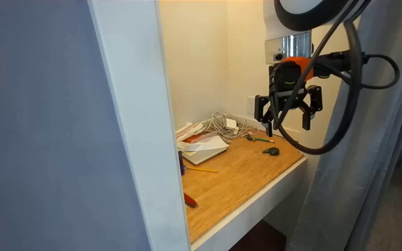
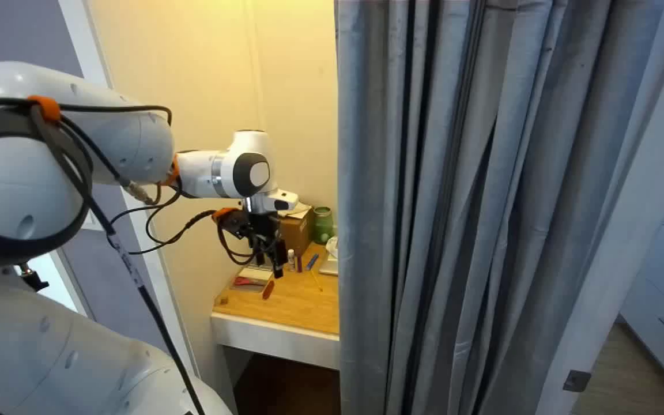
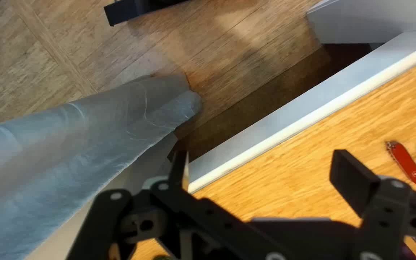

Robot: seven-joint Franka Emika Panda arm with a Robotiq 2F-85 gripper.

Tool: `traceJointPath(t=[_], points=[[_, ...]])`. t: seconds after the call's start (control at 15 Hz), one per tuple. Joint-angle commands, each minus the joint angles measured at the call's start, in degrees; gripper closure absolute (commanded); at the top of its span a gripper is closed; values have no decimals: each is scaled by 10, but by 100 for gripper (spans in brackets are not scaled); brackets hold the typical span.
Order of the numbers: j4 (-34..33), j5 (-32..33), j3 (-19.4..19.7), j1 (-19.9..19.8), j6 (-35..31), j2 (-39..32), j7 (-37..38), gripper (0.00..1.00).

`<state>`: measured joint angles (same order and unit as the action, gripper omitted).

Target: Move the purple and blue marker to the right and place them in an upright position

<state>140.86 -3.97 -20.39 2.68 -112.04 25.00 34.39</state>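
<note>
In an exterior view the purple marker [image 2: 299, 264] stands upright on the wooden desk, close to a small white bottle. Just right of it, the blue marker [image 2: 312, 261] appears to lie slanted on the desktop. Another exterior view shows the purple marker [image 1: 181, 162] partly cut off by the door frame, with a bit of blue beside it. My gripper [image 1: 288, 125] hangs above the desk, fingers pointing down and apart from both markers. Seen from the wrist, the gripper [image 3: 262, 171] is open, with desktop, its front edge, floor and curtain beyond the gap. Neither marker can be made out there.
A red pocket knife [image 3: 406, 162] lies near the desk's front. Yellow pencil [image 1: 202, 169], green pencil [image 1: 262, 139], dark green item [image 1: 271, 151], papers on a laptop [image 1: 204, 156] and tangled cables [image 1: 222, 123] share the desktop. A grey curtain [image 2: 453, 202] hangs beside the alcove.
</note>
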Motion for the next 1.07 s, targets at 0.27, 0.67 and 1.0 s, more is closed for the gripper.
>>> traceJointPath(t=[0.27, 0.67, 1.0], points=[[-1, 7, 14, 15, 0, -2, 6, 0], [-1, 7, 14, 15, 0, -2, 6, 0], [-47, 15, 4, 51, -106, -72, -97, 0]])
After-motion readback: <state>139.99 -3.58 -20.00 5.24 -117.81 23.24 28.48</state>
